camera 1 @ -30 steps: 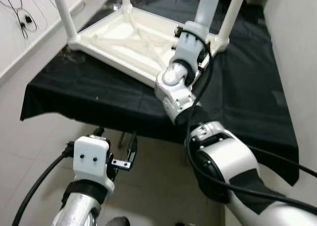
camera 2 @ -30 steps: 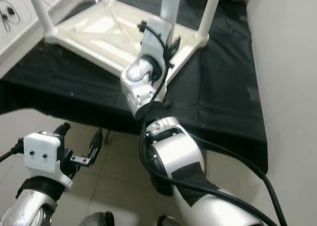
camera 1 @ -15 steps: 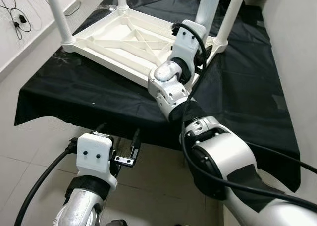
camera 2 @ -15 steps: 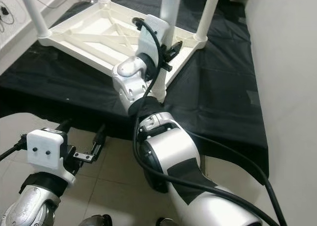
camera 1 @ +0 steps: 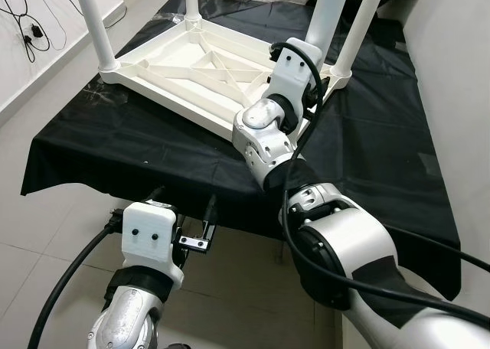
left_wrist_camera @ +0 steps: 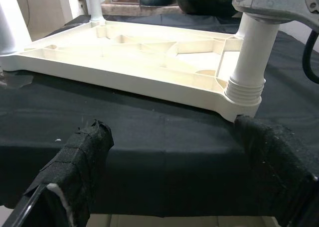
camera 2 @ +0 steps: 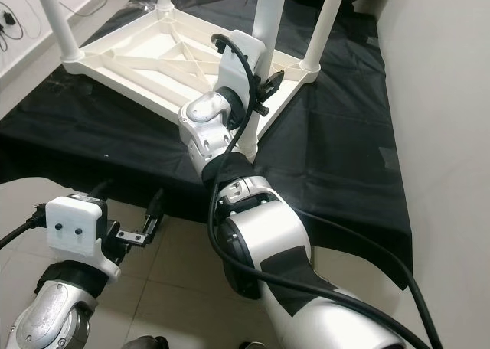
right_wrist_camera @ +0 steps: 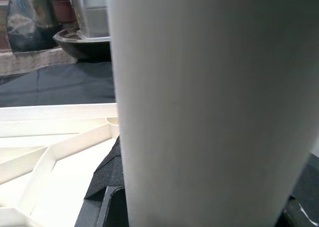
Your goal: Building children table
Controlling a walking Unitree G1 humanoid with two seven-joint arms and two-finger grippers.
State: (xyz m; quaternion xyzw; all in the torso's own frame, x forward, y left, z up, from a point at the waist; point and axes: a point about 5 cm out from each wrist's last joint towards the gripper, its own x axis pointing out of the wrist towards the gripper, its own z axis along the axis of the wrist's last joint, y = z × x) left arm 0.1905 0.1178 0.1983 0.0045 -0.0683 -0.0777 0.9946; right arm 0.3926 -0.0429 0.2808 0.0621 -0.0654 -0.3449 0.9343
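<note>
I had the white plastic children's table lying upside down on the black cloth-covered bench, ribbed underside facing up, with white tubular legs standing out of its corners. My right gripper was up at the near right corner of the tabletop, and in the right wrist view the white leg sat very close, between its two black fingers, so I judged the gripper was clamped around that leg or very nearly so; I could not see actual contact on either pad. In the left wrist view the same leg stood in its threaded collar at the corner, apparently seated but I could not tell how fully.

My left gripper hung low in front of the bench edge, fingers spread apart and holding nothing, its padded fingertips pointed at the cloth's front fold.

The risks as I read them: if the leg was only partly engaged, any sideways push from the right arm could cock it in the collar and jam or strip the thread. The tabletop rested loose on slick cloth with nothing bracing it, so a twist or press could slide the whole table or drag the cloth toward the edge. The right arm's black cable also looped close beside the leg and could snag on it.
</note>
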